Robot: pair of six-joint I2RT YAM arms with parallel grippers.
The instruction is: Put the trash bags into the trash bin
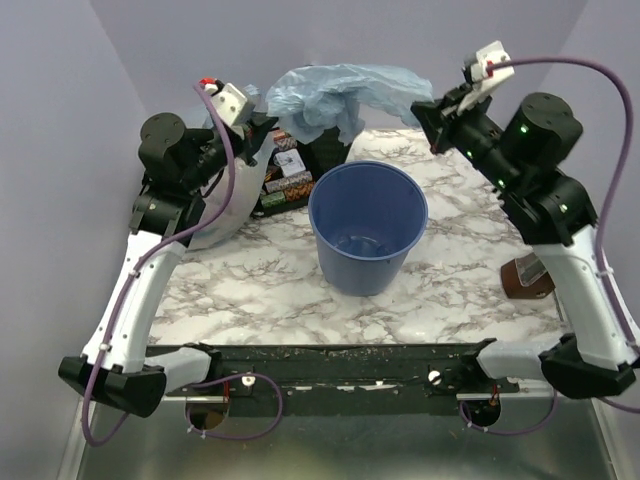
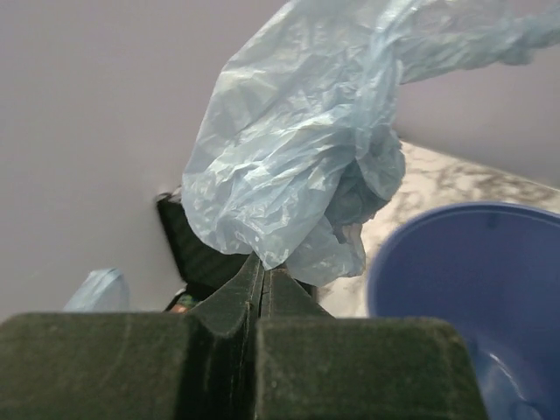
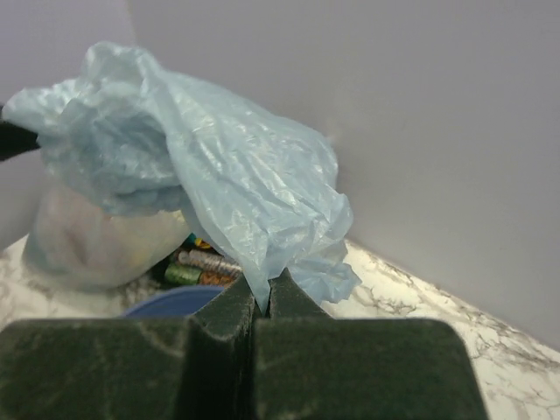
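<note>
Item: trash bag [image 1: 345,90], 1 piece, light-blue translucent film, crinkled and limp. Location: slung in the air between 2 claws, over the far edge of the desk [image 1: 260,290], behind and above the trash bin [image 1: 365,265], not yet over its mouth. Left claw [image 2: 262,262]: jaws together, pinched on a low fold at the bag's left end. Right claw [image 3: 262,302]: jaws together likewise, clamped on a thin tongue of film at the right end. Between the 2 holds: bunches into a loose puffed mass, sags slightly in the middle, touches nothing else. Bin: round, tapered, solid blue, upright on the marble-patterned top, mouth open upward, apparently nothing inside. Handling, as a judgement: next to no weight, no stiffness at all, likely to billow, cling or drift rather than drop straight. Slick surface, so liable to slip from a shallow pinch; thin enough to stretch or tear if pulled taut between both holds. Best taken at a gathered fold of several layers, not at a single loose edge; both present holds look narrow, though seated at the fingertips. Likely needs carrying low over the rim, or pushing down inside, before letting go. Also present: black case of chips [image 1: 290,175] behind the bin, bulging clearer bag [image 1: 215,215] beside the left arm, small brown object [image 1: 525,275] at the right edge.
</note>
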